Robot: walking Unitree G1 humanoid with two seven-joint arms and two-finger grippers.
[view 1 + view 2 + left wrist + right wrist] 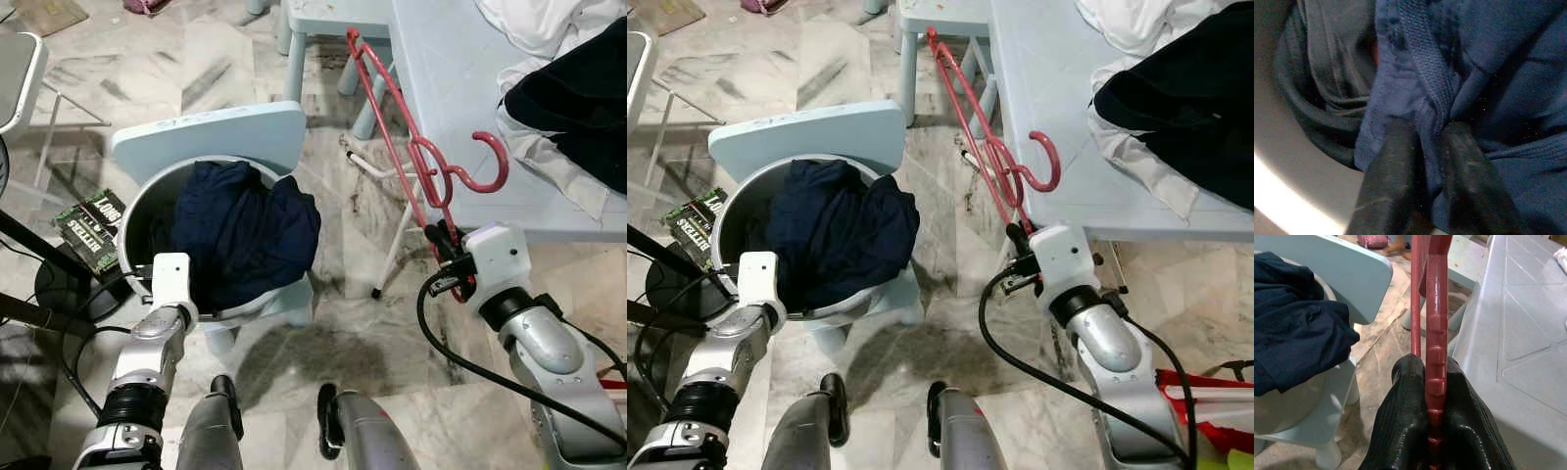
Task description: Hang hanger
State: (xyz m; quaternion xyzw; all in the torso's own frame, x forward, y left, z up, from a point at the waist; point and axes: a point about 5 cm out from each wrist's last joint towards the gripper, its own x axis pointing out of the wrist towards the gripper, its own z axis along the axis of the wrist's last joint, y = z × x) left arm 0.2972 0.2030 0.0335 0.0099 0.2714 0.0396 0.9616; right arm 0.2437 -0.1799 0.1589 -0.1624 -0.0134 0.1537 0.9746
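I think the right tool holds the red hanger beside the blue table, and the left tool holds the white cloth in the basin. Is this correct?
Not quite. The left tool grips a dark navy cloth in the basin, not white, as the left wrist view shows. The right tool does hold the red hanger beside the blue table.

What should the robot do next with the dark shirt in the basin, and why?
Probably lift the left gripper straight up to draw the navy garment out of the basin. Its fingers are already pinched on a fold of the cloth, while the right gripper holds the red hanger beside the table, ready to receive it.
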